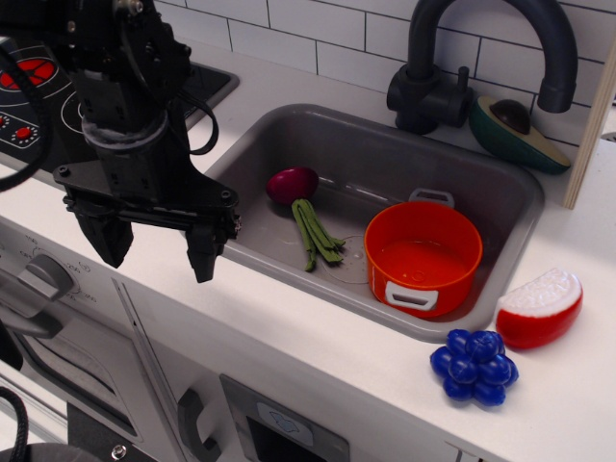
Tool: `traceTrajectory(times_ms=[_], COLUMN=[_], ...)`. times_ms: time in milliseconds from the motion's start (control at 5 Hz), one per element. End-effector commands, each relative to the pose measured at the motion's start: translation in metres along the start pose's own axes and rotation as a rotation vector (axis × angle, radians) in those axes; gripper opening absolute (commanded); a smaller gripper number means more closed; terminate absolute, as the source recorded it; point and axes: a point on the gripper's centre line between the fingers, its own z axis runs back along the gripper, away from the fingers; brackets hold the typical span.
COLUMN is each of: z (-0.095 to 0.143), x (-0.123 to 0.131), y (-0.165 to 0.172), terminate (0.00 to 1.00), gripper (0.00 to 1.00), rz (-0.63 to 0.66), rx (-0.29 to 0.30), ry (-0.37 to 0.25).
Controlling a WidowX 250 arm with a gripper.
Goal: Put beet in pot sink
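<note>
Two things of our task already share the sink [500, 197]: the beet [294, 185] lies on the basin floor toward ten o'clock from the drain mark, bulb up at the far side and green stalks trailing toward six, while the pot [423, 255] stands upright at about four o'clock, mouth open and empty, its white handles facing twelve and six. They sit near each other but apart, so we judge the job not yet done, since the beet belongs inside the pot. Our gripper [154, 252] hangs over the counter edge at nine o'clock of the basin, its two dark fingers spread apart and holding nothing, pointed down, which suits a descent from above. We expect to need a shift toward three o'clock before reaching the bulb, the roundest part and likely the surest grasp, as the thin stalks may slip. The faucet [481, 58] arches over the basin at twelve, and we reckon it leaves the path clear. The grape cluster [474, 366], the red-and-white wedge [539, 308] and the avocado half [515, 133] rest outside the basin, out of our way
</note>
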Motion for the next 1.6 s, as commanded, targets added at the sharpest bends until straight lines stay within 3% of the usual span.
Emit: traceTrajectory(times_ms=[0,200,400,800,1000,1200,1400], z=[0.0,-0.018,-0.018,-0.018,-0.022,-0.029,-0.043], x=[0.0,0.026,0.047,0.092,0.101,0.107,0.112], y=[0.0,-0.024,-0.027,-0.036,-0.046,-0.056,-0.059], terminate=[0.0,0.0,0.0,0.0,0.0,0.0,0.0], gripper=[1.0,1.0,1.0,1.0,1.0,1.0,1.0], rz=[0.0,0.167,0.271,0.443,0.522,0.583,0.647], rx=[0.0,0.002,-0.041,-0.054,-0.063,-0.07,-0.044], ry=[0.0,-0.019,-0.034,-0.127,-0.162,-0.156,-0.174])
